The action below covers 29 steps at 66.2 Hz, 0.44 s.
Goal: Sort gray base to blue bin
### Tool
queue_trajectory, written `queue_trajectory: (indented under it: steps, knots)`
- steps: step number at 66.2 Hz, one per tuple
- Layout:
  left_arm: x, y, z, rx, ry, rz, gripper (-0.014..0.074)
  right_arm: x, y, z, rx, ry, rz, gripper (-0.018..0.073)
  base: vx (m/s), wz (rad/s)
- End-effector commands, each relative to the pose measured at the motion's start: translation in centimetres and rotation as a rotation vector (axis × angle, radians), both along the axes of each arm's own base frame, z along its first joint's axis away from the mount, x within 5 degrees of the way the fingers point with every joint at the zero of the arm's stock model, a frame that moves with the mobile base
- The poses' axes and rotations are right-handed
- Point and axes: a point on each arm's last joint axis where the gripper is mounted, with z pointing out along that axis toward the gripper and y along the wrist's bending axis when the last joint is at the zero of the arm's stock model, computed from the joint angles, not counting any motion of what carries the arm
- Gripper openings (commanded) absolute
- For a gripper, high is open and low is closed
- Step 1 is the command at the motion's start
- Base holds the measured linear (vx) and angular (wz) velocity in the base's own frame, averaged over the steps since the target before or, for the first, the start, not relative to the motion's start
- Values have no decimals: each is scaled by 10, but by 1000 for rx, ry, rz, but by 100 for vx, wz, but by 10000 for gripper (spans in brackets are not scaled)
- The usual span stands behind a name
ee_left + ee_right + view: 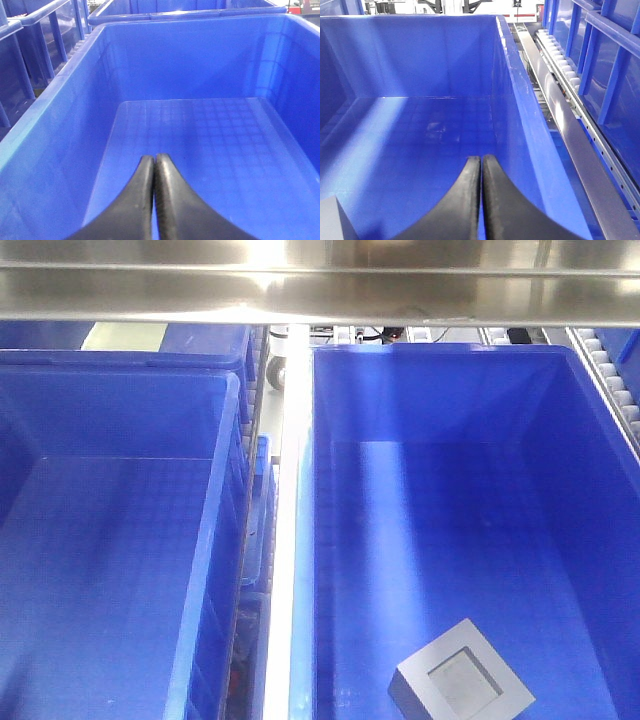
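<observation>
Front cam, L to R: a blue crate (110, 570) fills the 9 o'clock side, nothing lying on the part of its gridded floor that shows. A pale metal rail (283, 540) runs 12 to 6 between the crates. At 3 o'clock sits the blue bin (450, 365), deep, thick rim. Down at 5 o'clock on its floor, there's the gray base (461, 686), recess face up, turned corner-on, standing clear of the walls. A steel beam (320, 285) crosses the top edge, 10 to 2. A roller track (612, 380) shows at 2 o'clock, just outside the bin's R wall.

L wrist cam: left gripper (155, 165) comes in from 6 o'clock, black fingers (132, 210) pressed tip to tip, no gap, nothing between them. It hangs over the crate's floor, which is bare; more blue crates (30, 60) stacked at 10 o'clock.

R wrist cam: right gripper (481, 165) likewise at 6 o'clock, jaws closed together w/ nothing held. It's inside the blue bin (420, 55), aimed at the far wall at 12. A gray corner, the gray base (334, 220), pokes in at 7 o'clock, beside the gripper, apart from the fingers. Rail and rollers (560, 60) run off at 1 o'clock, w/ blue rack framing (610, 55) at 2.
</observation>
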Motion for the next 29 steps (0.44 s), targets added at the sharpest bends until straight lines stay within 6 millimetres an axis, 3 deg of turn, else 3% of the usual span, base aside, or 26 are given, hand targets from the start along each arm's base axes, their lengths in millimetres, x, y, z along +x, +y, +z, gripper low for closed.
queue_trajectory:
  steps: [1,29]
  knots:
    - [-1,0,14,1,-102,-4,2,2,0,-1,-19,-10,-2,-5,0,0]
    - [-1,0,14,0,-100,-4,2,2,0,-1,-19,-10,-2,-5,0,0]
